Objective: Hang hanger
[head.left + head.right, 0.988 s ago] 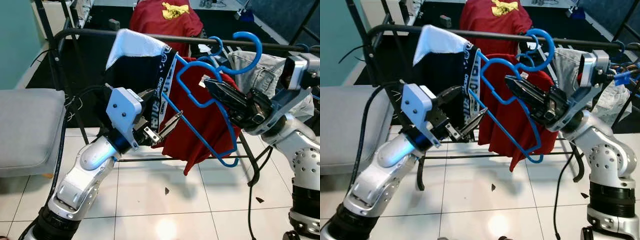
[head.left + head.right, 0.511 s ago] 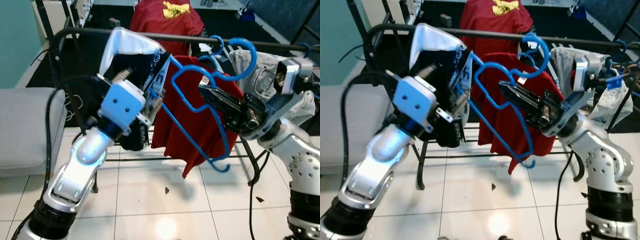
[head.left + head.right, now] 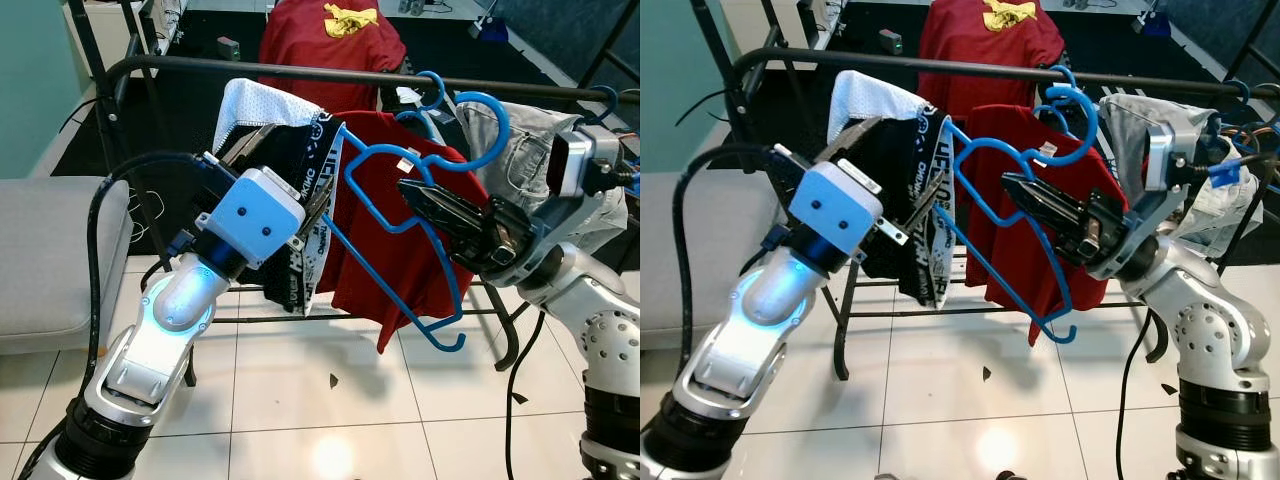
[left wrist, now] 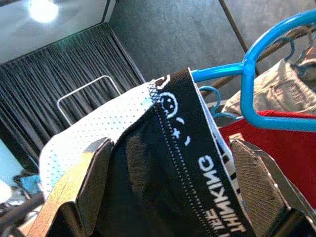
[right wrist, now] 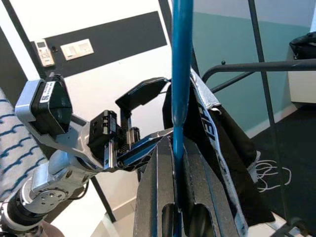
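Observation:
My right gripper (image 3: 407, 188) is shut on a blue plastic hanger (image 3: 446, 285), gripping one of its thin bars (image 5: 180, 74). The hanger's hook (image 3: 497, 112) is in the air just in front of the black rack rail (image 3: 300, 73), not over it. Black and white shorts (image 3: 300, 260) with a lettered waistband (image 4: 195, 163) drape over the hanger's left end. My left gripper (image 3: 290, 165) is open, its fingers (image 4: 94, 182) spread on either side of the shorts' waistband.
A red shirt (image 3: 400, 270) and grey jeans (image 3: 520, 150) hang on the rail, with another blue hanger hook (image 3: 430, 85) between them. A grey cushion (image 3: 50, 250) lies to my left. A red garment (image 3: 330, 40) sits behind the rack. Tiled floor lies below.
My left arm rose a little beside the shorts' waistband and its fingers spread around it. The shorts now hang lower. The right gripper and hanger barely shifted.

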### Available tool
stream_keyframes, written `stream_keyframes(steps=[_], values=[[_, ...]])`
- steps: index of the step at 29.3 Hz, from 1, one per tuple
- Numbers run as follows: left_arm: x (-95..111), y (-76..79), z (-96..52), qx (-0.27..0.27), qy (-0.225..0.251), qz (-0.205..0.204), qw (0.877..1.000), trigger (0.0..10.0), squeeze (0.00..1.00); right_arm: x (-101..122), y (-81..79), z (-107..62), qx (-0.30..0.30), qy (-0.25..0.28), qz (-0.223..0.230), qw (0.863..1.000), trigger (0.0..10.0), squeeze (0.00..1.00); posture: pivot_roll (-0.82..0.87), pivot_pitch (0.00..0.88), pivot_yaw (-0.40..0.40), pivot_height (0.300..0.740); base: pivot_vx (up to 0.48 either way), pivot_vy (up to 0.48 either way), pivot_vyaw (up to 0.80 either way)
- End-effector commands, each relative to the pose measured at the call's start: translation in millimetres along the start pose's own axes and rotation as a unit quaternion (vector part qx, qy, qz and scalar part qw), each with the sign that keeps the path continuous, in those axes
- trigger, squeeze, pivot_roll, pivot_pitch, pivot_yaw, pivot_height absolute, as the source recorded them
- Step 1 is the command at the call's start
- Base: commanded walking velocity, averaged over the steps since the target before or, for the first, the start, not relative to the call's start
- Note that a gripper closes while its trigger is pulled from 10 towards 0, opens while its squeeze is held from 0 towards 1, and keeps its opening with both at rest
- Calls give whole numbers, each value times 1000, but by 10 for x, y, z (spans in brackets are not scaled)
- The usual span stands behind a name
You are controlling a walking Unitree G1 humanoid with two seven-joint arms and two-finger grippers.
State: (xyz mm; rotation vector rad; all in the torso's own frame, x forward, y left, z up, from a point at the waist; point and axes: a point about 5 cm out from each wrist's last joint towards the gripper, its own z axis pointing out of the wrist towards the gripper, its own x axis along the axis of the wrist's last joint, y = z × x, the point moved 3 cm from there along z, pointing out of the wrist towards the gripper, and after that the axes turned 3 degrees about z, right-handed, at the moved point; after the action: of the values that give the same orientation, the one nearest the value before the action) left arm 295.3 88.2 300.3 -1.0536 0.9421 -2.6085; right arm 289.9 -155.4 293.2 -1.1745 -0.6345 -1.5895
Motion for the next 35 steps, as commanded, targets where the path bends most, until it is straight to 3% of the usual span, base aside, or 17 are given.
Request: stream_keyframes(steps=[1, 5, 9, 10, 11, 25, 29, 35], values=[[16, 39, -18, -17, 5, 17, 1000, 10000, 0, 35, -47, -16, 3, -4, -14, 1000, 10000, 0, 41, 203, -54, 740, 0, 0, 0], [-15, 39, -21, -16, -3, 26, 1000, 10000, 0, 41, -60, -12, 5, -4, -15, 1000, 10000, 0, 40, 203, -54, 740, 0, 0, 0], [-149, -61, -15, 21, -46, 46, 998, 10000, 0, 32, -107, 11, 15, -6, -15, 1000, 10000, 0, 37, 203, -54, 740, 0, 0, 0], [-191, -102, -10, 36, -60, 50, 996, 2706, 0, 21, -120, 19, 18, -8, -14, 1000, 10000, 0, 37, 202, -54, 740, 0, 0, 0], [-210, -126, -2, 44, -66, 50, 996, 0, 0, 13, -128, 24, 20, -9, -14, 1000, 10000, 0, 36, 202, -55, 740, 0, 0, 0], [-242, -293, -3, 66, -73, 69, 993, 0, 0, 7, -108, 13, 10, -11, -17, 1000, 10000, 0, 36, 202, -59, 740, 0, 0, 0], [-175, -485, 10, 85, -56, 80, 992, 0, 0, 8, 24, -26, -37, -15, -30, 999, 10000, 0, 37, 202, -60, 740, 0, 0, 0], [-158, -532, 12, 90, -50, 77, 992, 0, 0, 4, 56, -36, -48, -17, -33, 998, 10000, 0, 37, 202, -60, 740, 0, 0, 0]])
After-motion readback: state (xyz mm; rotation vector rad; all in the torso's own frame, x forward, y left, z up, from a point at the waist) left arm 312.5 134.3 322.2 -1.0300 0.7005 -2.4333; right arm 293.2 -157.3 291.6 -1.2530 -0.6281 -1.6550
